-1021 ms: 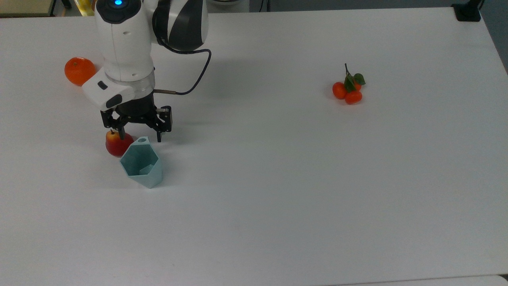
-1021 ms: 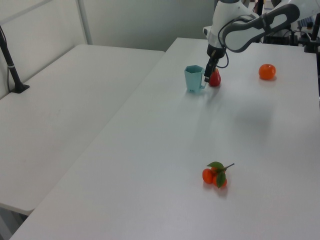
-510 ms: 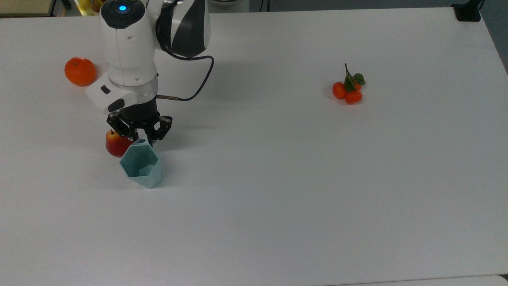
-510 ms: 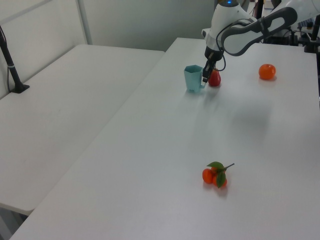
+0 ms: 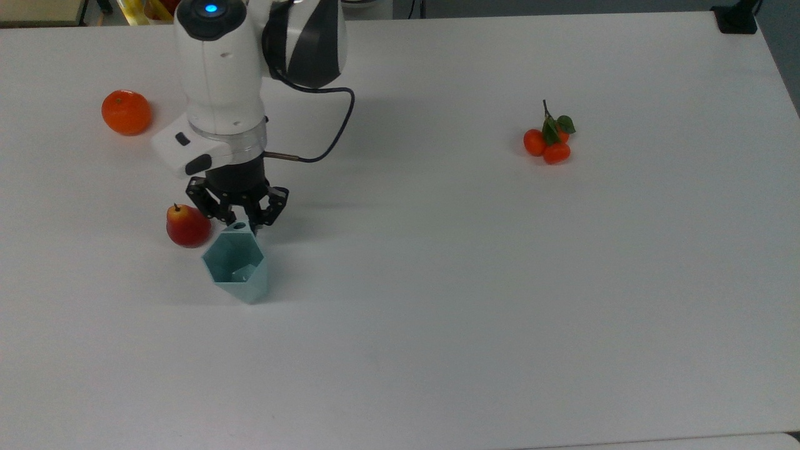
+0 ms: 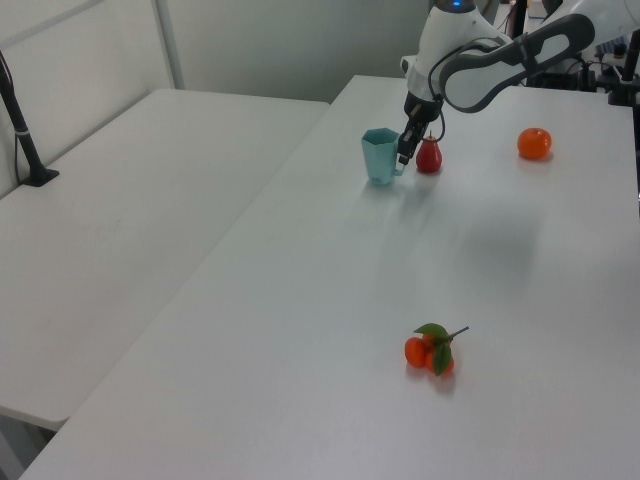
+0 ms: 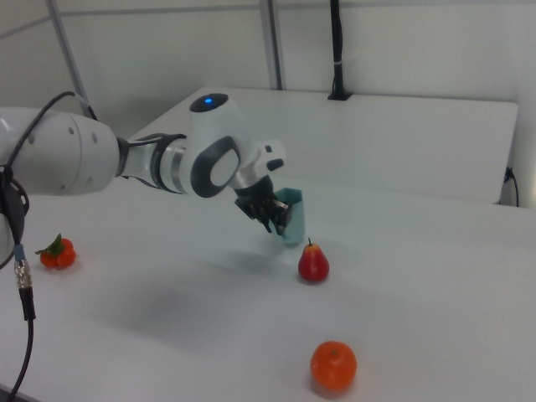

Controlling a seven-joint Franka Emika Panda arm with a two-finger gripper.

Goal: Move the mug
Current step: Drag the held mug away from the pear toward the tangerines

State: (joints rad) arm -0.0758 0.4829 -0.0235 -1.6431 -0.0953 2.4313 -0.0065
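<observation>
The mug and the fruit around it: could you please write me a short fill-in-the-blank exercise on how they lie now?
1. The gripper is shut on the mug's ____.
2. In the top view, the fruit nearest the mug is the red ____.
3. In the top view, the orange lies near the table's ____ edge.
4. The small oranges on a stem carry green ____.

Missing words: handle; pear; left; leaves

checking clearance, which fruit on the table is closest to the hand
The red pear, just beside the hand and mug; the orange and tangerine cluster lie farther off.
</observation>
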